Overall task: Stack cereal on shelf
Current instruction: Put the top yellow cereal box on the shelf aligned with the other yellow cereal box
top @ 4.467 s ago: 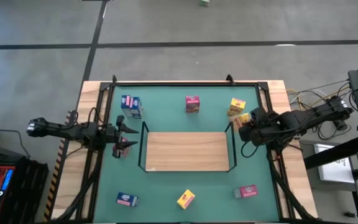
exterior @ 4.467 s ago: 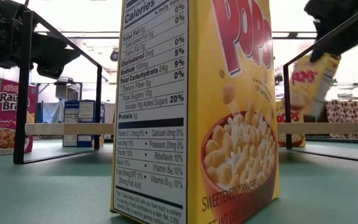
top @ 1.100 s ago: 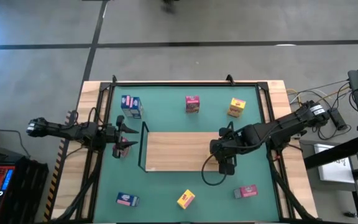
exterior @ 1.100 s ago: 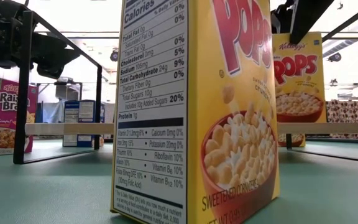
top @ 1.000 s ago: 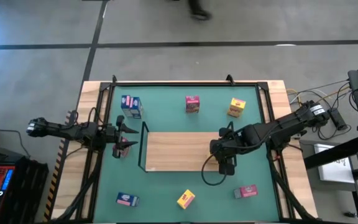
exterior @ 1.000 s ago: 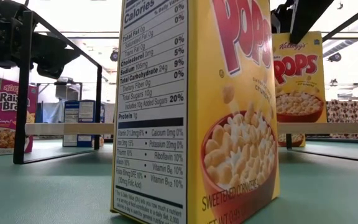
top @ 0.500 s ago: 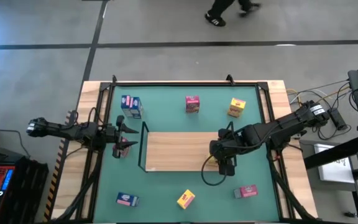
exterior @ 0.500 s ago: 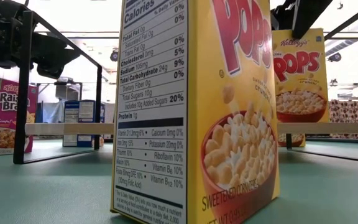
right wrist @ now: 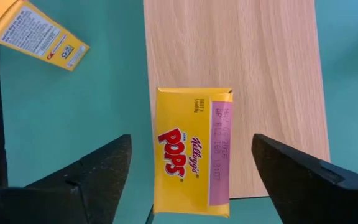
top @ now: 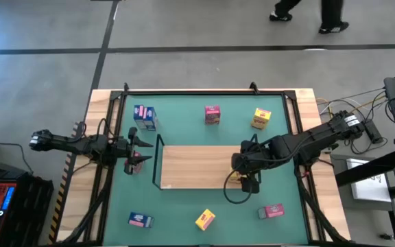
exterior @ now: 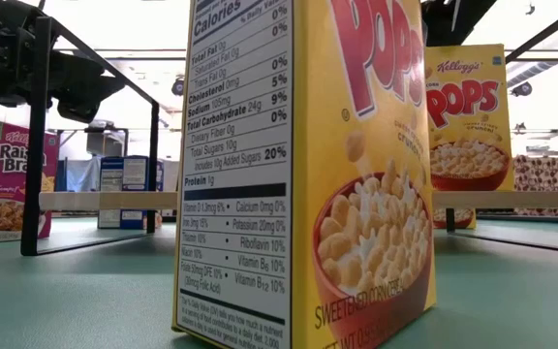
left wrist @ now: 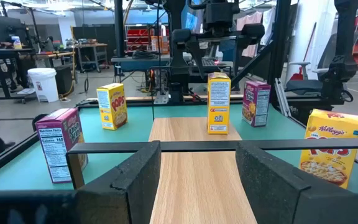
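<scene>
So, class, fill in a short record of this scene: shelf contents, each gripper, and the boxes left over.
shelf: one yellow box standing upright near its right end
right gripper: above that box, fingers open on either side, not touching it
left gripper: waiting at the table's left side, holding nothing
other boxes: at least six on the table around the shelf, in blue, pink and yellow

near yellow box point(exterior: 303, 174) cut off above
</scene>
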`<action>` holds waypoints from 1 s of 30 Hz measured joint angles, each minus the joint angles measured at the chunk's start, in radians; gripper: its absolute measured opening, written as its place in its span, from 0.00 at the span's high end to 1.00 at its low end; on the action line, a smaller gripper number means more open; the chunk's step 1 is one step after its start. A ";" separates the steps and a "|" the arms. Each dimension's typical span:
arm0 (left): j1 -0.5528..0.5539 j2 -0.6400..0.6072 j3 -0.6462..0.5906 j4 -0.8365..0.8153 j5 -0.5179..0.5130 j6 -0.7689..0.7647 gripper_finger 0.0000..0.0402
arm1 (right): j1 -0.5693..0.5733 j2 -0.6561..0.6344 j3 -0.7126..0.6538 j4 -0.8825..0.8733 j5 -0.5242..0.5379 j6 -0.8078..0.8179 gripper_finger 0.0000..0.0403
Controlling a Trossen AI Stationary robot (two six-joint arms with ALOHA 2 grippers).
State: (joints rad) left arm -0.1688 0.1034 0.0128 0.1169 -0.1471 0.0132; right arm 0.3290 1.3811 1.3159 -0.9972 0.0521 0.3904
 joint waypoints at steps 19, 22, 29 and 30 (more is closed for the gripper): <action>0.000 0.000 0.000 0.000 0.000 0.000 0.52 | -0.002 -0.012 0.124 -0.165 0.087 -0.027 0.11; 0.000 0.000 0.000 0.000 0.000 0.000 0.52 | -0.005 -0.012 0.159 -0.207 0.123 -0.063 0.11; 0.000 0.000 0.000 0.000 0.000 0.000 0.52 | -0.069 -0.013 0.217 -0.321 0.196 -0.080 0.11; 0.000 0.000 0.000 0.000 0.000 0.000 0.52 | -0.085 -0.013 0.223 -0.337 0.195 -0.082 0.11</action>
State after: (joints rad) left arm -0.1690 0.1036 0.0128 0.1169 -0.1471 0.0132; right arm 0.2437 1.3682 1.5385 -1.3339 0.2474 0.3089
